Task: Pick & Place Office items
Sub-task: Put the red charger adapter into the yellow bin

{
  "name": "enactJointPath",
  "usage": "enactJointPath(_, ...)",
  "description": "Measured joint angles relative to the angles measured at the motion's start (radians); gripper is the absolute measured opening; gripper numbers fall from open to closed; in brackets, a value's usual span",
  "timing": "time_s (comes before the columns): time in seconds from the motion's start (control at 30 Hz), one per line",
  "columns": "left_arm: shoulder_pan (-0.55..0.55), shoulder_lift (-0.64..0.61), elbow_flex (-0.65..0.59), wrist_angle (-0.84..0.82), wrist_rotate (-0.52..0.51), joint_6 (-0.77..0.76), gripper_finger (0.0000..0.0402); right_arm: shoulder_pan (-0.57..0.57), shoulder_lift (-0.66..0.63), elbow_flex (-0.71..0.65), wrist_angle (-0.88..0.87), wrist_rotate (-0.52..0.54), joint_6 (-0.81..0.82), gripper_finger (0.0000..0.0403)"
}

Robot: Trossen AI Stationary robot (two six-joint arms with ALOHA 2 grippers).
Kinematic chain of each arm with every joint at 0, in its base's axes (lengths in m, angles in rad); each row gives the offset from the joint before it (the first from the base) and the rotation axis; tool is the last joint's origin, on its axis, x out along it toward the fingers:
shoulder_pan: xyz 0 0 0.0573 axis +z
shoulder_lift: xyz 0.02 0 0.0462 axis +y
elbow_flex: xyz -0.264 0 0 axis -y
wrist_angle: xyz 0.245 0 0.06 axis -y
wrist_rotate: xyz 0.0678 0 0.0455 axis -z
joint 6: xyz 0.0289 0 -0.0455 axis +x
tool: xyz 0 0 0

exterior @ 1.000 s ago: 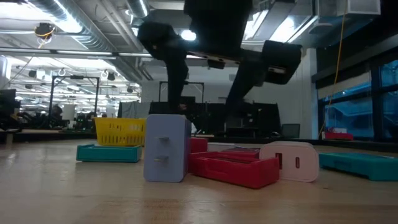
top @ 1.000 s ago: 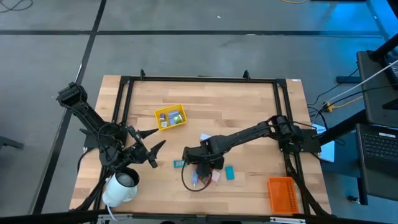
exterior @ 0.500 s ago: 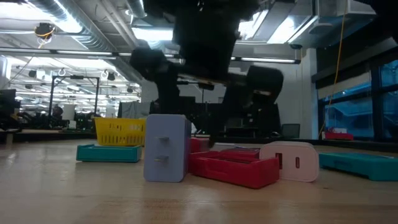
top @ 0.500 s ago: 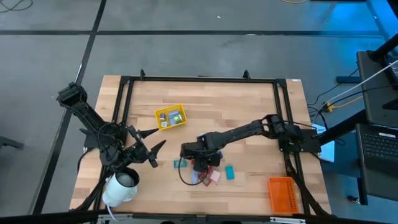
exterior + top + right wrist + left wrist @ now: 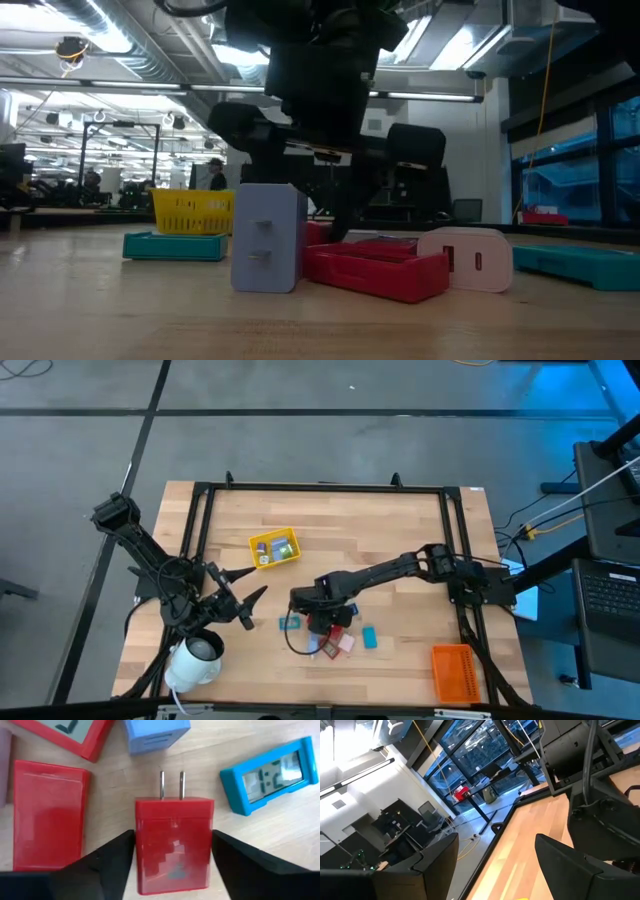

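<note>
Small office items lie in a cluster near the table's front middle: a red plug adapter (image 5: 175, 845) with two prongs, a red flat box (image 5: 47, 815), a blue digital clock (image 5: 270, 775), a light blue block (image 5: 157, 735), and teal pieces (image 5: 290, 623) (image 5: 369, 637). My right gripper (image 5: 322, 622) points down into the cluster, its fingers on either side of the red adapter (image 5: 174, 862). My left gripper (image 5: 252, 595) hangs open and level over the table's left part, holding nothing. My right gripper has its two fingers (image 5: 120, 862) against the red adapter's two long sides (image 5: 142, 850), near the middle of their length. The fingers come from above, pointing steeply down, and lie across the adapter. The adapter lies flat on the table.
A yellow ribbed tray (image 5: 274, 547) holding small pieces sits left of centre, toward the far edge. An orange tray (image 5: 451, 670) is at the near right corner, a white roll (image 5: 195, 660) at the near left. A black frame (image 5: 320, 488) borders the table.
My right gripper has come down onto the cluster and shifted a little toward the table's left edge. The items have stayed in place.
</note>
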Motion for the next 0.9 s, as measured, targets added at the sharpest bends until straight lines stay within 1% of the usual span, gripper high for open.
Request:
enactJointPath(0.13, 0.0, 0.0, 0.0, 0.0, 0.007, -0.002, 0.0261, -0.007, -0.001, 0.0, 0.002, -0.015, 0.018, 0.0209)
enactJointPath(0.17, 0.0, 0.0, 0.0, 0.0, 0.007, -0.002, 0.0261, -0.008, -0.001, 0.0, 0.005, -0.015, 0.019, 0.0206)
enactJointPath(0.23, 0.0, 0.0, 0.0, 0.0, 0.007, -0.002, 0.0261, -0.016, -0.003, 0.0, 0.015, -0.003, 0.021, 0.0206)
enactJointPath(0.33, 0.0, 0.0, 0.0, 0.0, 0.007, -0.002, 0.0261, -0.04, -0.009, 0.002, 0.056, 0.048, 0.03, 0.0206)
enactJointPath(0.43, 0.0, 0.0, 0.0, 0.0, 0.006, -0.002, 0.0261, -0.074, -0.009, 0.052, 0.064, 0.076, 0.045, 0.0206)
enactJointPath(0.5, 0.0, 0.0, 0.0, 0.001, -0.001, -0.001, 0.0261, -0.1, -0.011, 0.084, 0.109, 0.076, 0.056, 0.0206)
enactJointPath(0.63, 0.0, 0.0, 0.0, 0.005, -0.064, 0.035, 0.0261, -0.152, -0.011, 0.164, 0.12, 0.072, 0.073, 0.0217)
enactJointPath(0.73, -0.001, 0.0, 0.0, 0.005, -0.068, 0.041, 0.0261, -0.192, -0.012, 0.204, 0.158, 0.062, 0.072, 0.0217)
enactJointPath(0.9, -0.001, 0.0, 0.0, 0.005, -0.068, 0.047, 0.0261, -0.257, -0.011, 0.227, 0.248, 0.008, 0.072, 0.0217)
